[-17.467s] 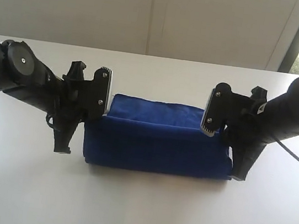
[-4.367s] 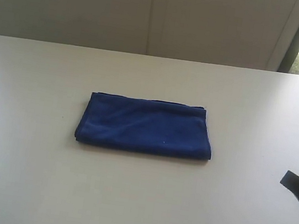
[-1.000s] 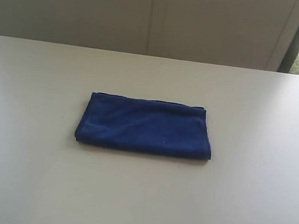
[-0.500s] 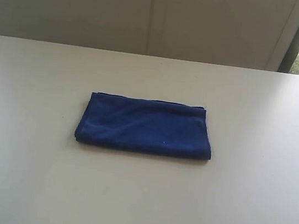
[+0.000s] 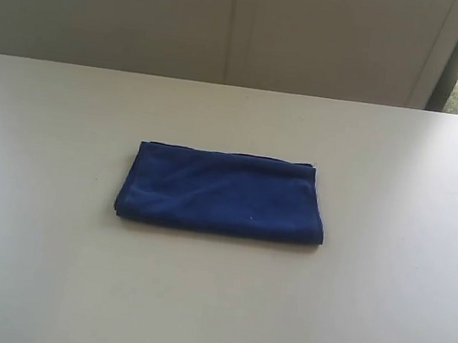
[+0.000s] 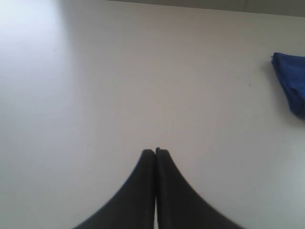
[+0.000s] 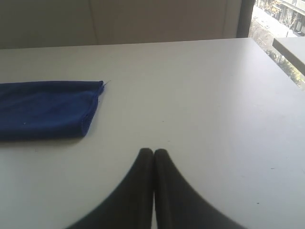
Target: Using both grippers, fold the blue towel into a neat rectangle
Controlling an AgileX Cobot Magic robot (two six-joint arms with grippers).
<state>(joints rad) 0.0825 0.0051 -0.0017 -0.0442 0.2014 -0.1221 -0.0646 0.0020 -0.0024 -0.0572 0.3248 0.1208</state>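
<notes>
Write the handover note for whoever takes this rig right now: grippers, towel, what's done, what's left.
Left gripper: shut, empty, apart from the blue towel.
Right gripper: shut, empty, also apart from it.
Towel: flat in the middle of the table, folded into a rectangle.
Done: the fold looks finished.
Left: probably nothing; at most check that the edges line up.

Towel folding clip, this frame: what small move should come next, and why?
Likely just park both grippers and stop: the blue towel lies flat on the table as a fairly even rectangle, and the left gripper and right gripper are both shut, empty and clear of it.
</notes>
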